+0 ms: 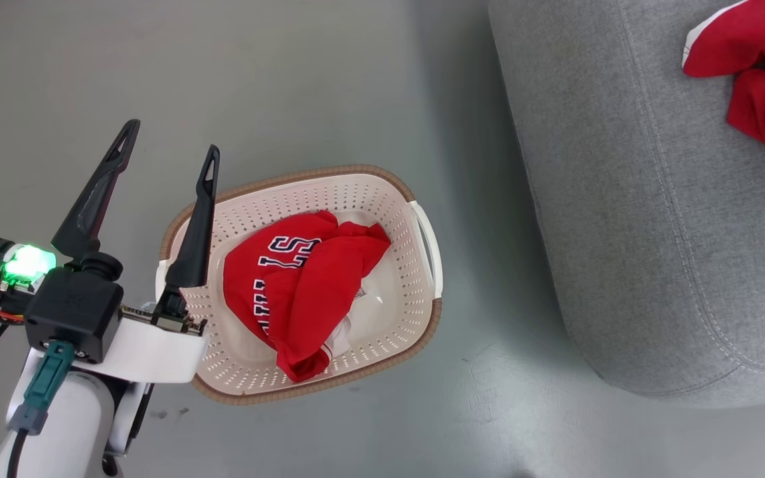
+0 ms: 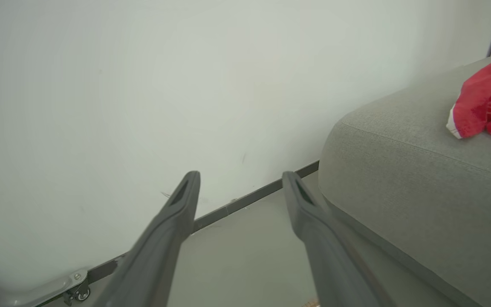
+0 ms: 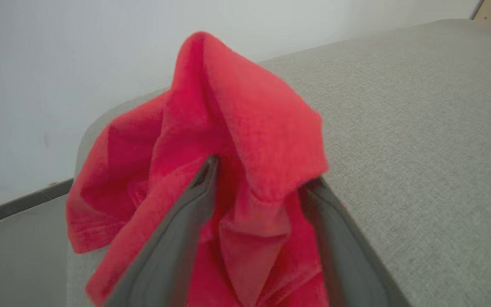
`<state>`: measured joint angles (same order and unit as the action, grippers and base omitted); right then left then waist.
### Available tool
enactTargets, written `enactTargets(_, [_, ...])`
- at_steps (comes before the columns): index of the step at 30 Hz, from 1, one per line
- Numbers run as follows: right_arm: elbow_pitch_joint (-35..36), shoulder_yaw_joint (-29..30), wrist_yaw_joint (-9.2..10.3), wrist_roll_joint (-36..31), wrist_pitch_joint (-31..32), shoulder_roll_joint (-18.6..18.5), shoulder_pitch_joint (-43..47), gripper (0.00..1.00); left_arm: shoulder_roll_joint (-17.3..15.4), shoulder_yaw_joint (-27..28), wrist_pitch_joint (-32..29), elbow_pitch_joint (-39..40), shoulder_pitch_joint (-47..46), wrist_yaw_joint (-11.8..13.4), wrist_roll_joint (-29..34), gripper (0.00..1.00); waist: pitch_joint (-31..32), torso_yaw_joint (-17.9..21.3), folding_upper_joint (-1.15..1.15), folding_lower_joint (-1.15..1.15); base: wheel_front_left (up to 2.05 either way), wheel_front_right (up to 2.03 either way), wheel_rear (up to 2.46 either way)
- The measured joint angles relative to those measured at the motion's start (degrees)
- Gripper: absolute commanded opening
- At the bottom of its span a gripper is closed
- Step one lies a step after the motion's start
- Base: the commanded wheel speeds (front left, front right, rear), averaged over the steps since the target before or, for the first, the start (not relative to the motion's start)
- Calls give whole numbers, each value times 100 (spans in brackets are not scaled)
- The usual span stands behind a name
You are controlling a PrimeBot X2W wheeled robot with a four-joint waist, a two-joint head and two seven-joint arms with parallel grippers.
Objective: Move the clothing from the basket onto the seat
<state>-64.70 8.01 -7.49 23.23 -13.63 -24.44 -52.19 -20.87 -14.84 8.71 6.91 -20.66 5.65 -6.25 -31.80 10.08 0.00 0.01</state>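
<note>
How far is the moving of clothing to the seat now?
Done: one red garment lies on the seat. In hand: the right gripper stands open around it, apparently releasing. Left: the jersey lies in the basket; the left gripper is open, empty.

Showing bright, even, diffuse light in all three views, without hard-edged shadows. Laying a broad, soft shadow on the floor to the right of the left pincer, along the flank of the seat. Burning out to white-green at the lamp just behind that pincer. Giving a pale sheen to the floor down and right of it. Blurring the red clothing draped close around the right pincer and smearing its fingers too, while rendering the seat weave right of that pincer crisper. Softening the near fingers in the left wrist view, with the wall beyond them greying slightly toward the left edge.
</note>
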Motion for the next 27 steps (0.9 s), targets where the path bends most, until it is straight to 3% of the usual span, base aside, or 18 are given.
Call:
enactTargets(15, [205, -10, 0, 292, -49, 46, 547, 100, 213, -16, 247, -305, -23, 75, -66, 100, 214, 126, 0, 0, 0, 0, 0])
enactTargets(27, [1036, -372, 0, 287, -57, 229, 1109, 100, 366, 160, 424, -669, 35, 252, -223, 100, 533, 175, 0, 0, 0, 0, 0])
